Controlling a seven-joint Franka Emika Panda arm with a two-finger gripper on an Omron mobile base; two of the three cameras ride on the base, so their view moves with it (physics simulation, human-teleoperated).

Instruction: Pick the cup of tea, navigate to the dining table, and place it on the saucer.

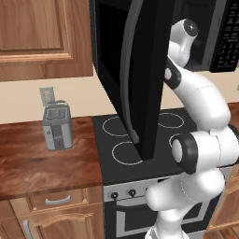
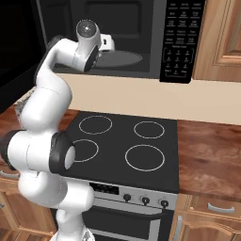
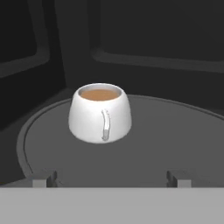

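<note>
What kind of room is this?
A kitchen, most likely: a stove with four rings, an open microwave above it holding a cup of tea, and a toaster on the counter.

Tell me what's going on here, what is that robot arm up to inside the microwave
The white arm is reaching into the open microwave above the stove, going for the cup of tea. The cup sits upright on the round turntable, brown tea inside, its handle facing the hand camera. The gripper is open with its jaws spread wide, short of the cup and not touching it. Nothing has been picked up yet.
</note>
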